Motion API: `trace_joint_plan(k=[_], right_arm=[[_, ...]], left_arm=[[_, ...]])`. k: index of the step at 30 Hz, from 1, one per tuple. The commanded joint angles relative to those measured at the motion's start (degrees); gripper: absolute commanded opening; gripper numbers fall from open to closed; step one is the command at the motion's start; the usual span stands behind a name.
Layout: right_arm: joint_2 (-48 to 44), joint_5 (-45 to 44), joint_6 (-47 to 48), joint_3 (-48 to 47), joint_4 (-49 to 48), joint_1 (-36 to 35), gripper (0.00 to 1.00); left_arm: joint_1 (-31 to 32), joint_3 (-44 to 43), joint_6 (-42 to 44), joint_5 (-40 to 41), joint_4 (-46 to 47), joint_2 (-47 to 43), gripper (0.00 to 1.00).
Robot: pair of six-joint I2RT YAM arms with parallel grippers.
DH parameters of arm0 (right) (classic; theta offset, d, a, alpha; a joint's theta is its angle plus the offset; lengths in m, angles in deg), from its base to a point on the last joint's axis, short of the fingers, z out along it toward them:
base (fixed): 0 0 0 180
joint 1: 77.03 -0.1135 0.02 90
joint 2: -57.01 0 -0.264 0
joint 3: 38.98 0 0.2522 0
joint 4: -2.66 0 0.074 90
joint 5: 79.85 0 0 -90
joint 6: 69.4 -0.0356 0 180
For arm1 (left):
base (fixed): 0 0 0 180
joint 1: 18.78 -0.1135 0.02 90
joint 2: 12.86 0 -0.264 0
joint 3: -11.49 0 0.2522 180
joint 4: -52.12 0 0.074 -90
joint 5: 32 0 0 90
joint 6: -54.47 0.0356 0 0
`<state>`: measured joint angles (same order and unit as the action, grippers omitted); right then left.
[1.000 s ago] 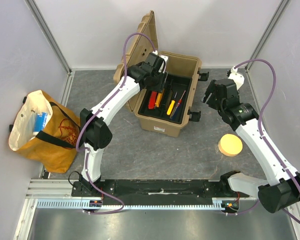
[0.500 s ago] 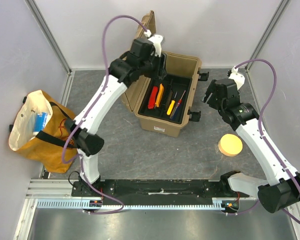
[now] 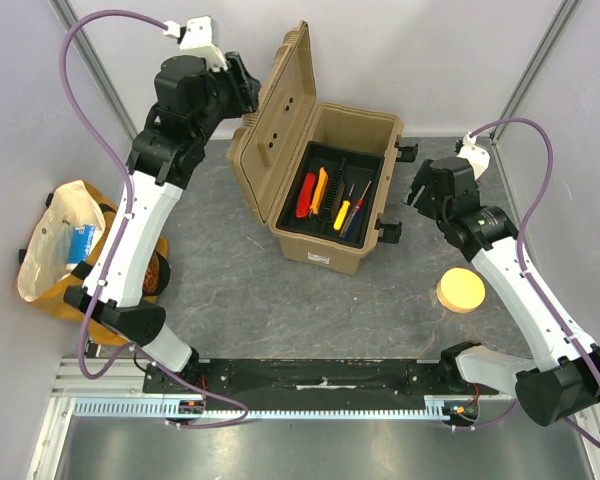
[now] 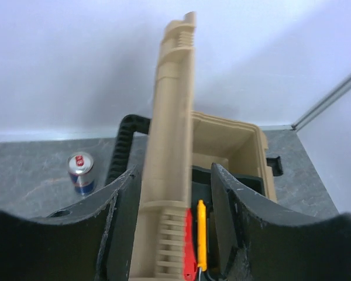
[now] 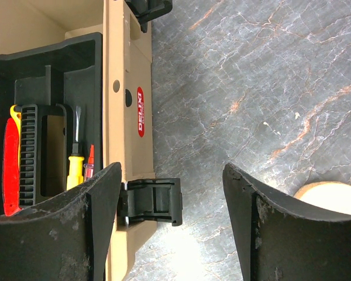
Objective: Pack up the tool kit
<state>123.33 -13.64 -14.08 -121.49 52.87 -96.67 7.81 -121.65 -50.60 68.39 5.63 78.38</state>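
Note:
The tan toolbox (image 3: 325,252) stands open mid-table, its lid (image 3: 275,110) upright on the left. In its black tray (image 3: 368,165) lie a red knife (image 3: 305,196), an orange-yellow tool (image 3: 321,188) and a yellow screwdriver (image 3: 342,212). My left gripper (image 3: 240,93) hangs high beside the lid's outer face, open. In the left wrist view the lid's edge (image 4: 171,146) shows between the two fingers, apart from both. My right gripper (image 3: 421,188) is open at the box's right side. A black latch (image 5: 153,202) of the box lies beyond its fingertips.
A yellow-orange cloth bag (image 3: 80,262) sits at the left wall. A round yellow sponge disc (image 3: 460,290) lies right of the box. A small red and blue can (image 4: 81,171) stands behind the lid. Walls close in at the back and sides.
My left arm has risen out of the toolbox and swung back and left, ending beside the upright lid. The right arm has not moved.

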Motion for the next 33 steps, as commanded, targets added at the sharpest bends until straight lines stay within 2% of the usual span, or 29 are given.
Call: trace_joint_plan(k=[1, 3, 5, 9, 16, 28, 33], right_arm=[[-0.85, 0.15, 0.13, -0.33, -1.55, 0.39, 0.77], [-0.93, 0.32, 0.05, -0.16, -1.64, 0.39, 0.77], [-0.94, 0.24, 0.05, 0.02, -1.55, 0.3, 0.77], [-0.85, 0.24, 0.22, 0.11, -1.55, 0.3, 0.77], [-1.02, 0.41, 0.14, 0.37, -1.55, 0.3, 0.77], [-1.28, -0.82, 0.66, 0.55, -1.47, 0.57, 0.77], [-1.55, -0.91, 0.57, 0.55, -1.47, 0.83, 0.77]], left_arm=[[-6.09, 3.26, -9.87, -5.72, -0.22, -0.36, 0.57], [-8.38, 5.54, -13.13, -7.83, -0.58, -0.8, 0.57], [-9.88, 8.97, -13.49, -13.35, 2.04, -1.85, 0.57], [-10.5, 14.16, -13.23, -23.9, 7.76, -3.0, 0.58], [-10.42, 17.5, -15.6, -41.14, 16.19, -3.18, 0.57], [-9.01, 21.9, -19.73, -50.37, 21.74, -1.6, 0.55], [-7.08, 22.69, -19.73, -51.7, 22.36, -0.46, 0.55]])
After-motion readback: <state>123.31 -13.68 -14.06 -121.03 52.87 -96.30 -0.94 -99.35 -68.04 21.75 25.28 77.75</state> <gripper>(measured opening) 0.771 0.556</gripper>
